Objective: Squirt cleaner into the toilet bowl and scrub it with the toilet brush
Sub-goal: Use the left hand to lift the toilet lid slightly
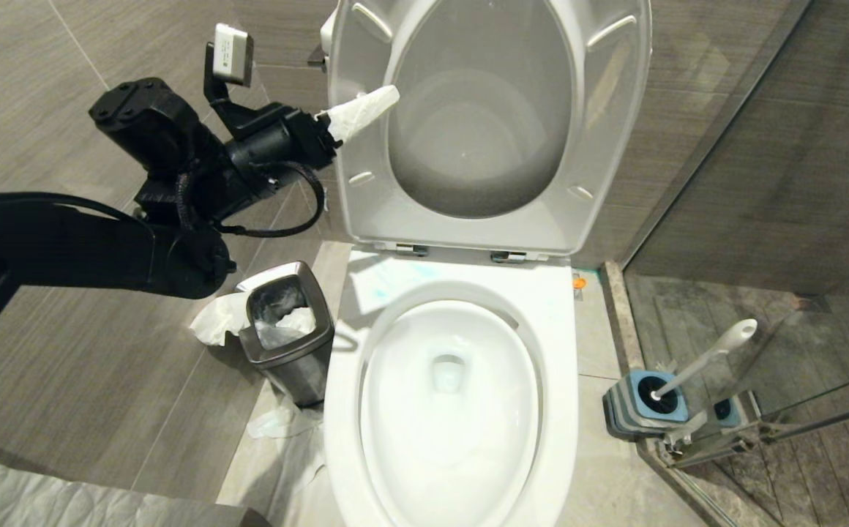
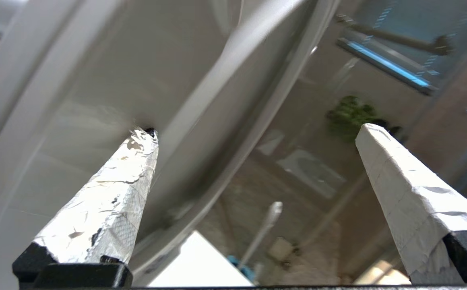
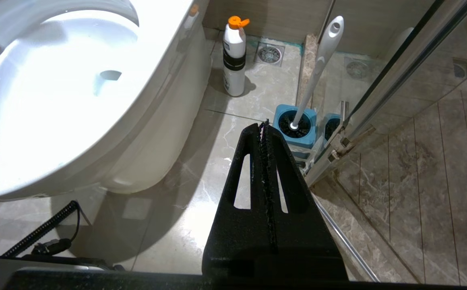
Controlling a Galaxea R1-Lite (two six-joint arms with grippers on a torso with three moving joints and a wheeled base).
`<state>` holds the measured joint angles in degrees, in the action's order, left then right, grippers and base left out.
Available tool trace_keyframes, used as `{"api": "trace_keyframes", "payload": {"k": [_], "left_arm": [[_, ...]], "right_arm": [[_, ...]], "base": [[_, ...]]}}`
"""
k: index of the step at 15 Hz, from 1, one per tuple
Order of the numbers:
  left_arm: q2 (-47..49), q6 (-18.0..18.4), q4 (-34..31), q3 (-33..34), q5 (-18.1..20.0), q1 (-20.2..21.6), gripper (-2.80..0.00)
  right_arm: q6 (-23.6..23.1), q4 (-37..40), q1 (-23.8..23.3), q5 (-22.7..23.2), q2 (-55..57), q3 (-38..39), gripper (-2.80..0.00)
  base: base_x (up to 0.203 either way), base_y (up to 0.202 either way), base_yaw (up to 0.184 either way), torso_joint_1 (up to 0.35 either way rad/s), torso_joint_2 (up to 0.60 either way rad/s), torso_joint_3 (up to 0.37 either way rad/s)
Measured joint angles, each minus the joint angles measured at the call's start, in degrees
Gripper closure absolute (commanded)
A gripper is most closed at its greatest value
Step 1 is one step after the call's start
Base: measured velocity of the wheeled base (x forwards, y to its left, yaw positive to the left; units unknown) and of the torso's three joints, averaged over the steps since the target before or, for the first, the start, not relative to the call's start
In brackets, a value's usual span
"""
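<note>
The left gripper (image 2: 257,133), fingers wide and empty at the raised lid (image 1: 366,212), is well apart from the brush (image 1: 710,355), whose light, stiff, slick handle looks best pinched near its holed end, while the right gripper (image 3: 264,125) sits closed and empty.

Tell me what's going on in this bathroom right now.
The robot's left gripper, fingers wrapped in white and spread open, is up at the raised toilet seat and lid, holding nothing. The toilet bowl is open, with faint turquoise cleaner streaks on its rim. The toilet brush sits untouched in its blue holder beside the glass shower door. The right gripper is shut and empty, parked low over the floor near the holder. A white bottle with an orange cap stands beside the toilet.
</note>
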<state>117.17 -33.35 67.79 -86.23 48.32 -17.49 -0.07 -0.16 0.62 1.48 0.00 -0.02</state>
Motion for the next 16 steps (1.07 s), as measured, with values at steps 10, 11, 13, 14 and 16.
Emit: {"api": "trace_keyframes", "payload": {"k": [10,11,13,14,16], "left_arm": [[8.5,9.4,-7.2,-13.4,-10.2,-1.7,-2.8],[9.5,9.9,-7.6,-14.9,-11.0,-1.7,-2.8],[11.1,10.3,-8.1,-18.1,-12.8,-1.7,-2.8],[11.9,10.6,-8.6,-19.6,-13.3,-1.7,-2.8],[12.8,10.7,-9.1,-21.3,-13.7,-1.7,-2.8]], "right_arm": [[0.0,0.0,0.0,0.0,0.0,0.0,0.0],[0.0,0.0,0.0,0.0,0.0,0.0,0.0],[0.0,0.0,0.0,0.0,0.0,0.0,0.0],[0.0,0.0,0.0,0.0,0.0,0.0,0.0],[0.0,0.0,0.0,0.0,0.0,0.0,0.0]], "base": [[0.0,0.0,0.0,0.0,0.0,0.0],[0.0,0.0,0.0,0.0,0.0,0.0],[0.0,0.0,0.0,0.0,0.0,0.0],[0.0,0.0,0.0,0.0,0.0,0.0],[0.0,0.0,0.0,0.0,0.0,0.0]]}}
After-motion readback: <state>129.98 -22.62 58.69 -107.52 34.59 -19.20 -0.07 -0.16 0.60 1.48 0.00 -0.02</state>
